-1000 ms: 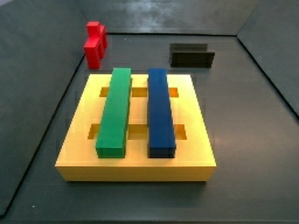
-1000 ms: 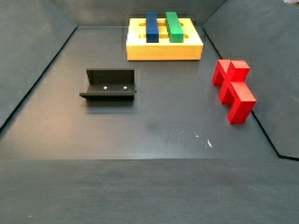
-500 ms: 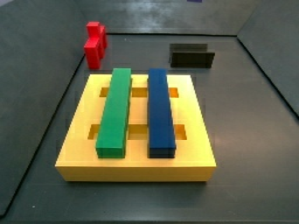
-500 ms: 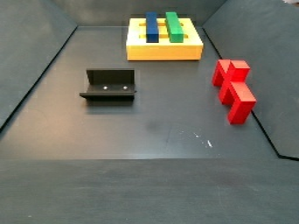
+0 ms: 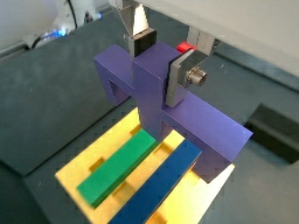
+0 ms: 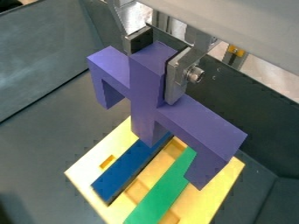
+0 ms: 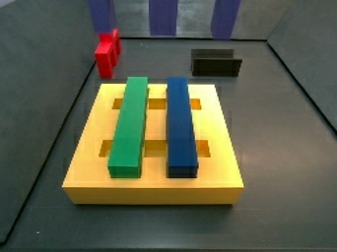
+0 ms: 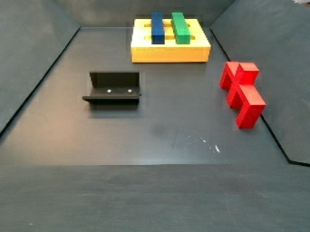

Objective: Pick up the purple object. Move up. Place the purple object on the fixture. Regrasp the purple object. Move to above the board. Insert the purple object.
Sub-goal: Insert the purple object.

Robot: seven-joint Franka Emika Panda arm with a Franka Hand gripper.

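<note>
Purple object (image 5: 152, 92): rigid blocky comb, clamped by its central stub in the gripper (image 5: 159, 54), hanging over the board (image 5: 111, 144) in both wrist views. Likely light and stiff, with smooth faces; the stub is the sensible hold.
Side view: three prongs (image 7: 161, 15) at the top edge, above the board; fixture (image 7: 216, 64) empty.
Side view: fixture (image 8: 112, 89), red block (image 8: 242, 92); gripper out of frame.
</note>
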